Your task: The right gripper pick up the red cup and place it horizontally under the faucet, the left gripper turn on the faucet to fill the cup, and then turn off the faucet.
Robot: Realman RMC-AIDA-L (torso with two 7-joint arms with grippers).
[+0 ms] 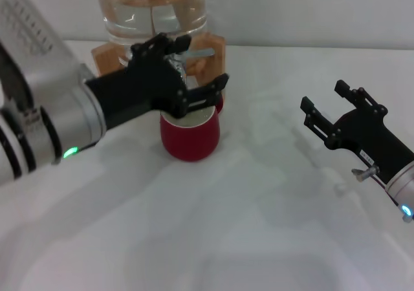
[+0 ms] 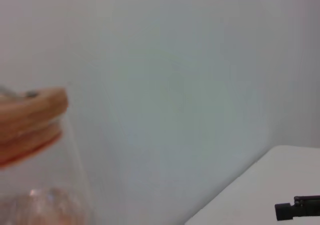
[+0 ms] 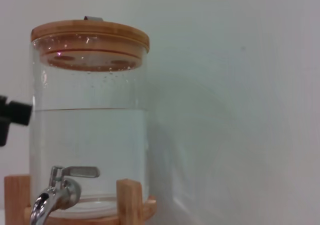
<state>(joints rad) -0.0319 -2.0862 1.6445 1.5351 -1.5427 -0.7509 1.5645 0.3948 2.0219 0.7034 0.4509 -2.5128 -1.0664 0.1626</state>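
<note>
One red cup stands upright on the white table, directly below the faucet of the glass water jar; the jar sits on a wooden stand at the cup's 12 o'clock, capped by a wooden lid; the left gripper hovers over the cup's rim at the tap, its fingers spread and clasping nothing, one above near the flat lever, one at the rim; the right gripper waits well apart at the cup's 3 o'clock, fingers parted and empty.
</note>
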